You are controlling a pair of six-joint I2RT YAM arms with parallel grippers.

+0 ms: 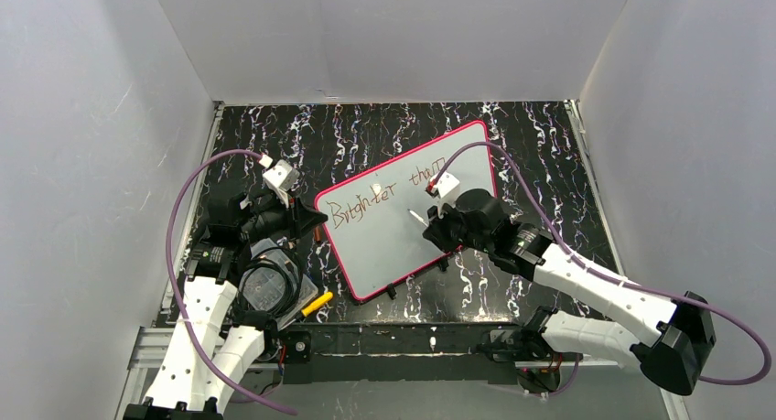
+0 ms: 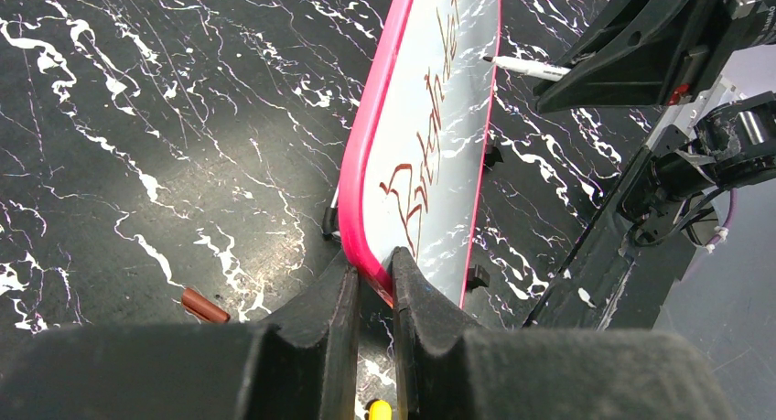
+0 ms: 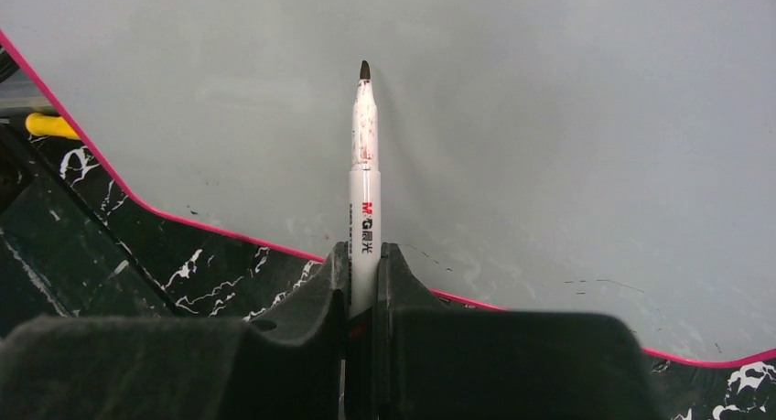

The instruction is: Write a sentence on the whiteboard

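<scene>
Within left gripper (image 2: 374,272), whiteboard (image 2: 446,155) edge.

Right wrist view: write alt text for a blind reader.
The right tool is shut on a white marker whose dark tip points at a blank stretch of the whiteboard. The board's pink frame runs across below, over the black marbled table, with a yellow object at far left.

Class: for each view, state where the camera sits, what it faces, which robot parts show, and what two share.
Top external: above and behind, looking down on the whiteboard; both arms show.
Left wrist: left arm, facing the board's edge clamped in the left gripper.
Right wrist: right arm, facing the board; right gripper holds the marker.
Shared: top and left wrist show the sentence.
</scene>
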